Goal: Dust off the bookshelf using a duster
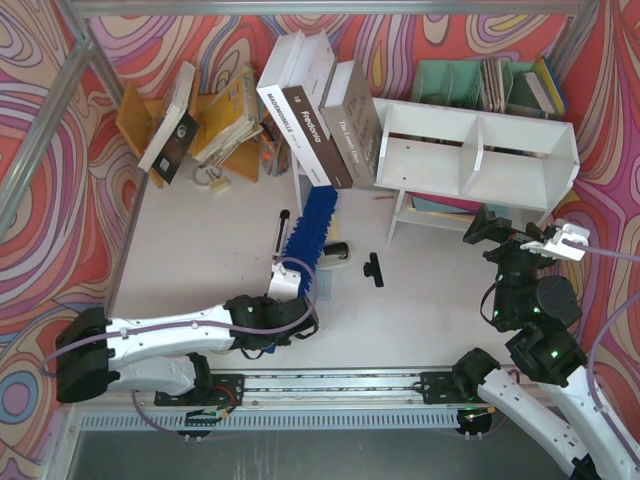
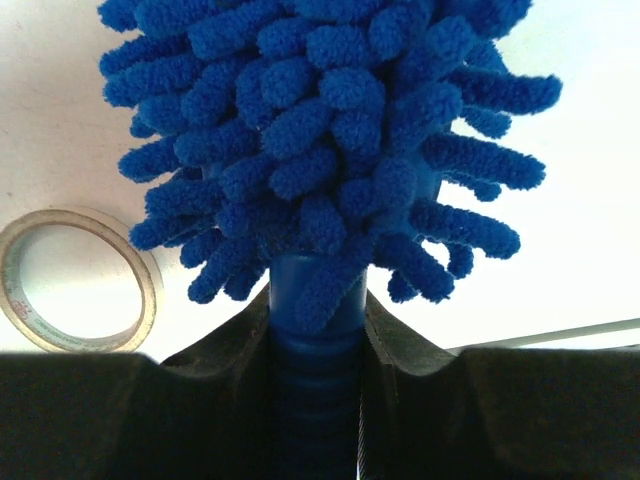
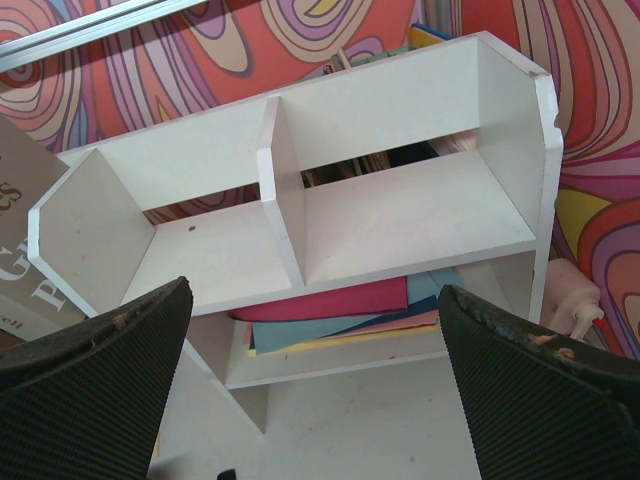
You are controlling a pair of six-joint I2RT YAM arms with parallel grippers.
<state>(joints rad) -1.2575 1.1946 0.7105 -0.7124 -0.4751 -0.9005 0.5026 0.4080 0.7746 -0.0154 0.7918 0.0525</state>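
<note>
The grasp looks complete and the dusting itself is not yet begun. The left gripper [image 1: 289, 286] is clamped tight on the short ribbed handle of the duster [image 1: 314, 226], with a finger pressed to either side of the handle just below the head. From the left wrist view, the duster [image 2: 320, 150] points straight out ahead of the left gripper [image 2: 317, 335]. Its fluffy bright blue noodle bristles fan out full and look clean over the white table [image 2: 590, 150]. I cannot tell whether the head rests on the table or hangs just above it. A tape roll [image 2: 75, 282] lies off to the gripper's left.

The bookshelf [image 1: 480, 150] stands beyond the left gripper and to its right, well apart from it. The duster's far tip is near the foot of the books [image 1: 320, 112] that lean against the shelf's left end.

The right gripper [image 1: 487, 228] has its jaws spread wide and holds nothing. It is poised just in front of the bookshelf [image 3: 400, 215] and looks into both bare white compartments, with coloured sheets [image 3: 340, 305] stacked on the board below them.

In my judgement the next move calls for raising the duster, swinging it forward and to the right, and levelling the head so that the bristles sweep the shelf boards. It should steer wide of the leaning books, which a knock could topple.
</note>
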